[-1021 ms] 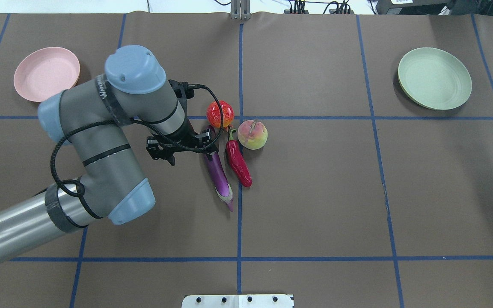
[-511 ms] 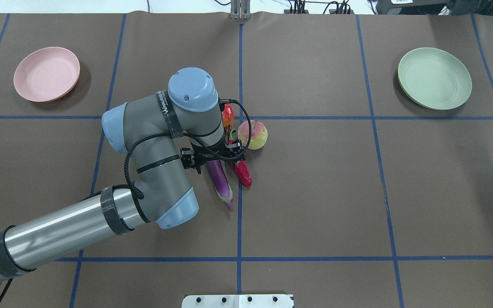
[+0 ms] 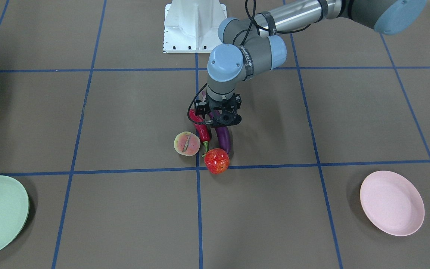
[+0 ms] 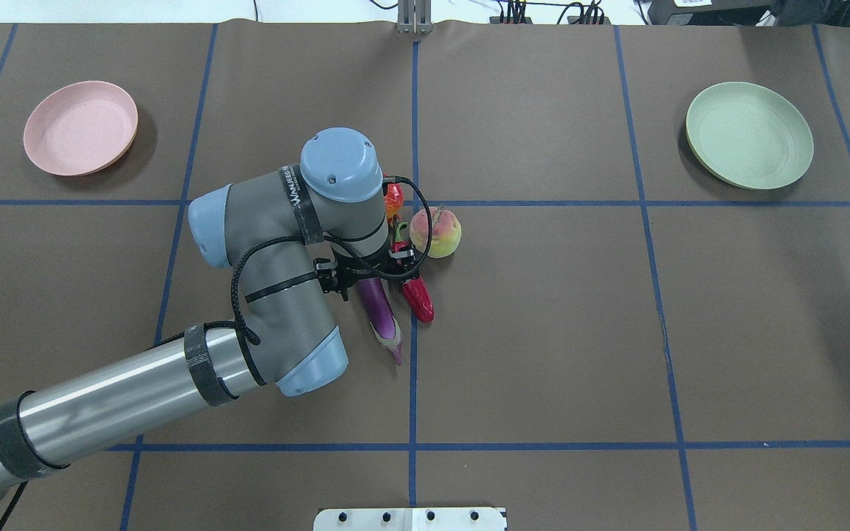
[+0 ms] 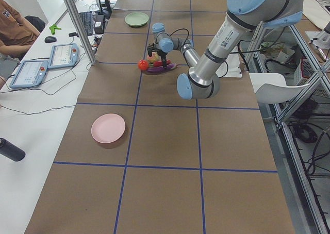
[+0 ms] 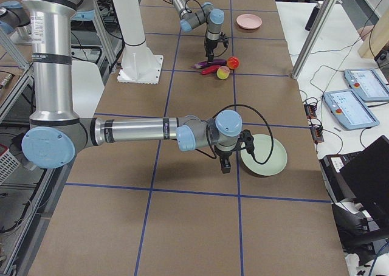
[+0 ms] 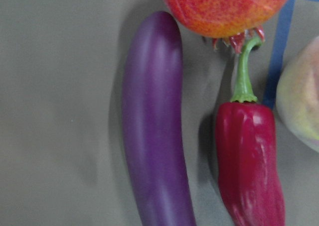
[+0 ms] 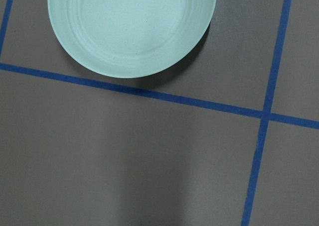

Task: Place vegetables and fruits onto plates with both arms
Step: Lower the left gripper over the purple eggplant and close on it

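Left gripper (image 3: 218, 119) hangs above eggplant (image 3: 223, 138); jaw state cannot be told. Chili pepper (image 3: 202, 130) lies just beside eggplant, speckled red fruit (image 3: 217, 160) at its end. Probable fault: closing pinches the pepper or rolls the fruit away.

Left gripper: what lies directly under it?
Under the left gripper lie the eggplant and the chili pepper, side by side on the table. In the overhead view the left arm covers part of each and most of the red speckled fruit.
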Available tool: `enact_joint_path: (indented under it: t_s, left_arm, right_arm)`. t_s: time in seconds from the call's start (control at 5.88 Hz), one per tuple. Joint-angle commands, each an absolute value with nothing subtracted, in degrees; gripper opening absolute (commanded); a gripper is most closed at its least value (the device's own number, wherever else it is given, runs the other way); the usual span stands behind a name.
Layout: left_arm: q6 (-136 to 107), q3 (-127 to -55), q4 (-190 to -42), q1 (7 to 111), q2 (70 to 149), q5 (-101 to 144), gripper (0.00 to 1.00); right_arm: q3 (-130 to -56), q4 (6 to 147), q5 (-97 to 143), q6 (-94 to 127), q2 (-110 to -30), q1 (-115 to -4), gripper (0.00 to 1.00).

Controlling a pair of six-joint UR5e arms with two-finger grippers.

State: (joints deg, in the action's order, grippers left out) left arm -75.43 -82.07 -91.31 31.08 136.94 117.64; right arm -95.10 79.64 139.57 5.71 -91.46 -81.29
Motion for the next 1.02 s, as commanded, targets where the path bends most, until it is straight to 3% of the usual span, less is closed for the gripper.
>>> enact_joint_path:
  t_s: [0.0,0.85]
  left_arm:
    - [-76.2,-81.74,-91.49,30.94,136.93,118.03,0.83]
    - [-76.55,-79.8,-91.41,30.85,137.2,118.12,0.84]
  right_arm:
    - [-95.01,79.63,139.57,5.71,-91.41,-81.04,1.0]
    - [-94.92,79.72,139.57,5.71,-91.49,-80.6,1.0]
